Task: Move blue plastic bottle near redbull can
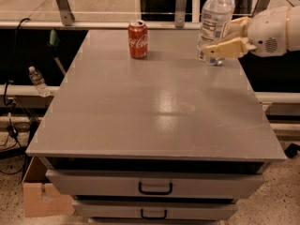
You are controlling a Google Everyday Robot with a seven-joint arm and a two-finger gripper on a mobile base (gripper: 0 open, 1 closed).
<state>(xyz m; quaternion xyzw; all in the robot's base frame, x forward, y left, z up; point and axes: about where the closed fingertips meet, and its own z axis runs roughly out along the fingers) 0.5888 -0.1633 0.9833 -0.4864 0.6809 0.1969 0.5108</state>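
Observation:
The blue plastic bottle [214, 20], tall and clear with a white cap and a printed label, is held upright in the air above the far right part of the grey table [154, 107]. My gripper [224, 40] is shut on the bottle's lower body, reaching in from the right; one tan finger [229, 48] lies across the front of the bottle. The white arm [274, 32] extends off the right edge. The redbull can is mostly hidden behind the bottle.
A red Coca-Cola can [138, 39] stands at the far middle of the table. A small clear bottle [37, 81] sits on a ledge to the left. Drawers with black handles [155, 188] are below the tabletop. A cardboard box [42, 198] is on the floor at left.

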